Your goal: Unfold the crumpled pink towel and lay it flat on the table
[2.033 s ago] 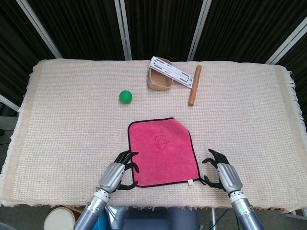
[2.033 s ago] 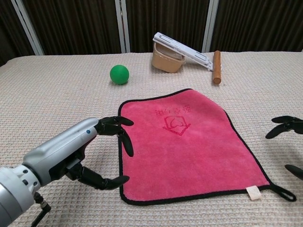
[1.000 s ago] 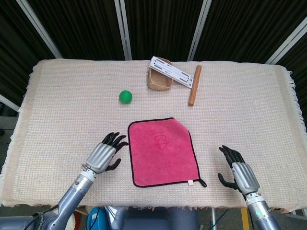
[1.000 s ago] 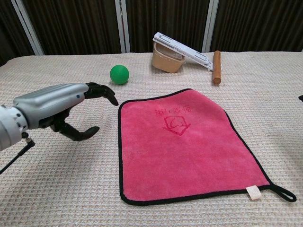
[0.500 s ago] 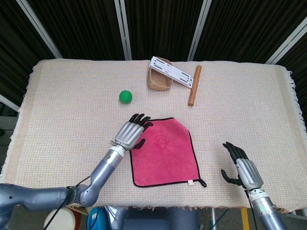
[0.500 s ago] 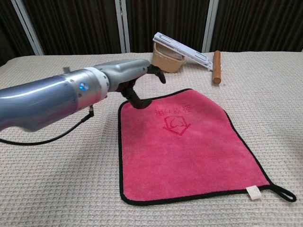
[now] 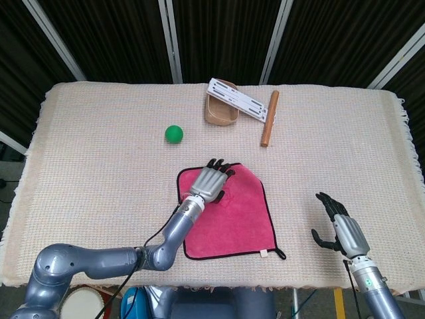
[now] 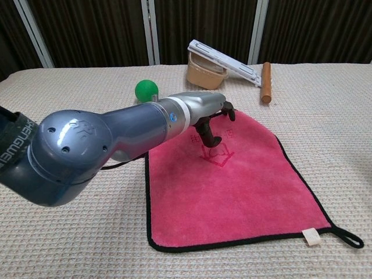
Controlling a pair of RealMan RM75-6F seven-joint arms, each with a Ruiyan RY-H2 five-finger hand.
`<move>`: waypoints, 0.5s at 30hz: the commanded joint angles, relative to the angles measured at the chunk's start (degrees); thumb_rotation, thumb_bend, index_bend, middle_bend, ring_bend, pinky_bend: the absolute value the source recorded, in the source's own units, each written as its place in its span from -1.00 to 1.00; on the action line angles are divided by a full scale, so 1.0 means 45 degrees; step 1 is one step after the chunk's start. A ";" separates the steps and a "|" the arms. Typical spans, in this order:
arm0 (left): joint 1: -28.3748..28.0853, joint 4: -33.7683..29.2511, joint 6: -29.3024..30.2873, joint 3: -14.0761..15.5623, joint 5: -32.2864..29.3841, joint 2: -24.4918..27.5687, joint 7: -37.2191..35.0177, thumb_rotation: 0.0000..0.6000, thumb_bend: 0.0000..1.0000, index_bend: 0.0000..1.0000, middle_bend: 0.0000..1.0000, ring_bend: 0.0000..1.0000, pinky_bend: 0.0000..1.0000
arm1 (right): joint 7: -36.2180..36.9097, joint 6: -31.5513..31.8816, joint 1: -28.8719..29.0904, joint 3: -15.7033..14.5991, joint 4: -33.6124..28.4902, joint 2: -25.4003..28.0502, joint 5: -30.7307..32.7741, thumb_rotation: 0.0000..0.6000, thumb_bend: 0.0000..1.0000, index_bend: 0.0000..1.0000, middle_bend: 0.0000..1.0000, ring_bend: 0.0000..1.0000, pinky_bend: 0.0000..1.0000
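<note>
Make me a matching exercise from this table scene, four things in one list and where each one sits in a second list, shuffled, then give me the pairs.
Things:
1. green ball
2. wooden stick
3. left hand
4. right hand

Places:
A. over the far part of the pink towel
B. off to the towel's right, holding nothing
C. on the table left of the tan bowl
D. right of the tan bowl

Pairs: 1-C, 2-D, 3-A, 4-B
</note>
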 commanded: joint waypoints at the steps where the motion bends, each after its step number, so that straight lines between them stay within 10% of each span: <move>1: -0.0336 0.0522 -0.0174 0.0055 -0.0058 -0.0326 -0.0067 1.00 0.01 -0.64 -0.79 -1.00 -0.98 | 0.0014 -0.0080 0.0010 0.0008 0.0040 -0.0010 0.0039 1.00 -0.16 -1.00 -1.00 -1.00 -1.00; 15: -0.1673 0.3341 -0.1163 -0.0184 -0.0477 -0.1664 -0.0450 1.00 0.01 -0.65 -0.80 -1.00 -0.97 | 0.0143 -0.0440 0.0060 0.0108 0.0168 -0.0093 0.0247 1.00 -0.16 -1.00 -1.00 -1.00 -1.00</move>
